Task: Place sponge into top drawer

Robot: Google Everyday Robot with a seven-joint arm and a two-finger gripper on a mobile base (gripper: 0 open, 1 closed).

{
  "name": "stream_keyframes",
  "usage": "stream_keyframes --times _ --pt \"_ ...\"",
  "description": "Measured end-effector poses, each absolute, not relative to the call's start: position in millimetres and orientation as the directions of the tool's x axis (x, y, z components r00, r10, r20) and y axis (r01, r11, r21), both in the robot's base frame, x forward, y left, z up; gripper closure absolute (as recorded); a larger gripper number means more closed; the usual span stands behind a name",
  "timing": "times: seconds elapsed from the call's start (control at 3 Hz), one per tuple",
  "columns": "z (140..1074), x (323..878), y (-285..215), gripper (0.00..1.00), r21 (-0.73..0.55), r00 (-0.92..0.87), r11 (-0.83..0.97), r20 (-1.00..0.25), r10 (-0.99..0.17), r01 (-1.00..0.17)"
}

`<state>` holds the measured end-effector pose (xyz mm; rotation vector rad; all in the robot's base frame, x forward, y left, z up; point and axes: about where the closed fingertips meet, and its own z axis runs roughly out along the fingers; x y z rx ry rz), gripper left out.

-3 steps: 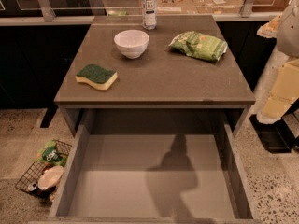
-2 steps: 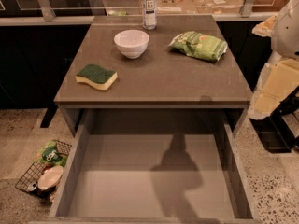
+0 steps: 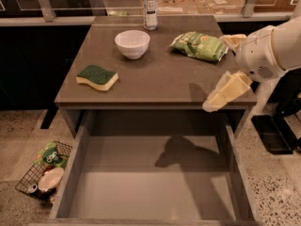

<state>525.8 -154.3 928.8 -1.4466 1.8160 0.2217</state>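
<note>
The sponge (image 3: 97, 76), dark green on top with a pale yellow base, lies on the left part of the grey-brown table (image 3: 160, 74), near its front edge. The top drawer (image 3: 153, 173) is pulled out below the table and shows a bare flat bottom. My gripper (image 3: 225, 92) hangs at the table's front right corner, far to the right of the sponge, with its pale fingers pointing down and to the left. It holds nothing.
A white bowl (image 3: 132, 43) stands behind the sponge. A green snack bag (image 3: 199, 45) lies at the back right. A clear bottle (image 3: 150, 6) stands at the back edge. A wire basket (image 3: 43, 173) with items sits on the floor at the left.
My arm and gripper have swung in from the right edge toward the table's front right corner. The sponge, bowl, bag and drawer have not moved.
</note>
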Motion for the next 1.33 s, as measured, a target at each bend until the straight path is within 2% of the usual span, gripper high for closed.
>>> stream_keyframes --times 0.33,0.67,1.33 --pt "927.1 590.5 -98.4 0.0 -0.361 0.034 0.419 -0.79 -0.612 -0.833" --pt "925.4 595.7 -93.9 0.0 -0.349 0.033 0.417 -0.799 -0.601 -0.839" --pt "902.5 643.2 -20.5 0.0 -0.24 0.027 0.362 -0.863 -0.504 -0.901"
